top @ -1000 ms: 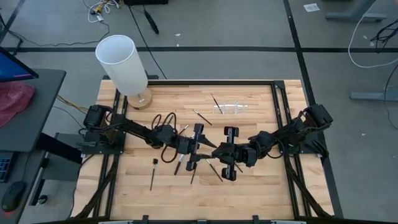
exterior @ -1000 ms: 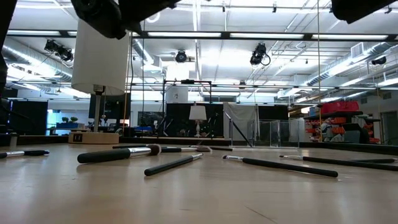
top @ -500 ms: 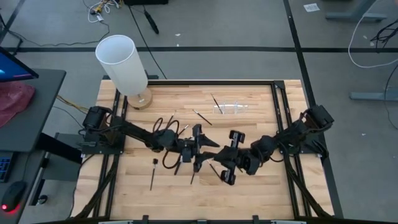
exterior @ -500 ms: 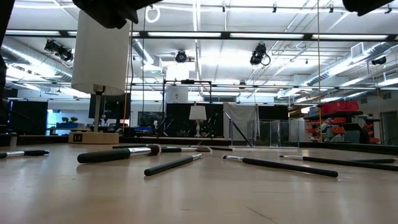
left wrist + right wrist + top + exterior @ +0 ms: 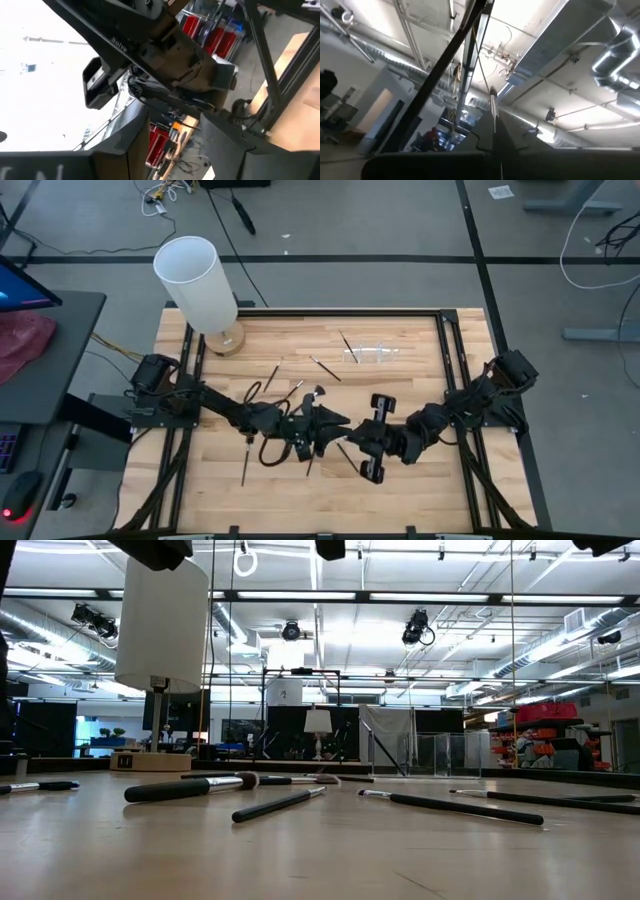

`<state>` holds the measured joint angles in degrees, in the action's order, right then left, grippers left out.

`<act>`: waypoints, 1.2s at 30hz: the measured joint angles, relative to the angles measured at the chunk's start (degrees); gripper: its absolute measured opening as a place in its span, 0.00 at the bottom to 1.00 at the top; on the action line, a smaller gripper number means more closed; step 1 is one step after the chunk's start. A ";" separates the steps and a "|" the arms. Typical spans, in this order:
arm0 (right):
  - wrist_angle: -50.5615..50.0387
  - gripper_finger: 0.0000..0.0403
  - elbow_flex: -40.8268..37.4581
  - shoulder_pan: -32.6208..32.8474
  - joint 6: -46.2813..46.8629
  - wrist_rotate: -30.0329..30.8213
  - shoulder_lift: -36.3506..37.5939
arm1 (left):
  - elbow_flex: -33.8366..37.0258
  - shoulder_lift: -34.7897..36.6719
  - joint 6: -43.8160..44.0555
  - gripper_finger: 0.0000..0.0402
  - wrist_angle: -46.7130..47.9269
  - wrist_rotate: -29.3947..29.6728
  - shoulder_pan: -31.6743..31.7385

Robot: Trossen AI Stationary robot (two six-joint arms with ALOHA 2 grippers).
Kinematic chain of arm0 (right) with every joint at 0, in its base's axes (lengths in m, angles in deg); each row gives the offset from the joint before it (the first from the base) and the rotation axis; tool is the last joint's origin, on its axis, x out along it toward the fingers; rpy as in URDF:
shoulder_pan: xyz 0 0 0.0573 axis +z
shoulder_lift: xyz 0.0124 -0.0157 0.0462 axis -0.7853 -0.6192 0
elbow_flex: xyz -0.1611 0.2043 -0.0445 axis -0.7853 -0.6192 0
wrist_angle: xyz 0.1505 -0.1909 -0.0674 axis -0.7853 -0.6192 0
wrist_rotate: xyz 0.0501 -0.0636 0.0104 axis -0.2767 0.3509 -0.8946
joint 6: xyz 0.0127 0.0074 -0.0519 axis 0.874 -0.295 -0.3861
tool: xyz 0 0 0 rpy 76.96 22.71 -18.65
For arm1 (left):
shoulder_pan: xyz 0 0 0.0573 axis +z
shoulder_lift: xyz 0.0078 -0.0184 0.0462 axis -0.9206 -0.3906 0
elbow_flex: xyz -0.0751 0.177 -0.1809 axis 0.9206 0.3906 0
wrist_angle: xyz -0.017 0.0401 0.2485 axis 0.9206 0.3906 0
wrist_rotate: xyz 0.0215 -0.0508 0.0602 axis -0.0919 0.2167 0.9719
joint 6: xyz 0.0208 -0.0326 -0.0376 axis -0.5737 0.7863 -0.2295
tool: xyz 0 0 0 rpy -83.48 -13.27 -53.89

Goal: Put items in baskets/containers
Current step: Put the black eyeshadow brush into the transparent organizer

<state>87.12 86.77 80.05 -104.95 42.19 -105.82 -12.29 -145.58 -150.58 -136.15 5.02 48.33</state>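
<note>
Thin, stick-like makeup brushes (image 5: pixel 244 460) are seen scattered on the smooth wooden table (image 5: pixel 420 480), where the left gripper (image 5: pixel 322 423) and right gripper (image 5: pixel 372 442) are held close together, their finger states not told, while the small clear holder (image 5: pixel 375 354) is found near the far edge.

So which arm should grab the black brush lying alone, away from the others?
Probably left. The thin black makeup brush lies beside the left arm, and the left tool hangs nearer it than the right tool.
</note>
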 joint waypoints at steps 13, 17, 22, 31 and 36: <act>-7.30 0.02 -0.15 -2.96 1.86 -11.62 0.00 | 0.00 0.03 33.55 0.45 1.44 -22.10 3.83; -7.31 0.02 -0.70 -2.98 0.71 -11.61 0.00 | -0.07 0.83 44.72 0.45 2.26 -28.53 6.24; -8.55 0.02 -0.74 -3.86 2.85 -11.50 -0.02 | -0.95 1.20 54.46 0.45 3.87 -28.25 9.00; -9.03 0.02 -0.74 -4.06 3.10 -5.77 -0.01 | -3.47 1.20 65.14 0.45 10.87 -37.06 11.93; -9.64 0.02 -0.74 -4.05 1.67 -2.91 0.00 | -3.50 1.20 66.88 0.45 10.92 -37.44 12.11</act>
<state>77.48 86.02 75.99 -103.29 39.28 -105.82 -15.78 -144.38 -83.70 -125.24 -32.42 60.44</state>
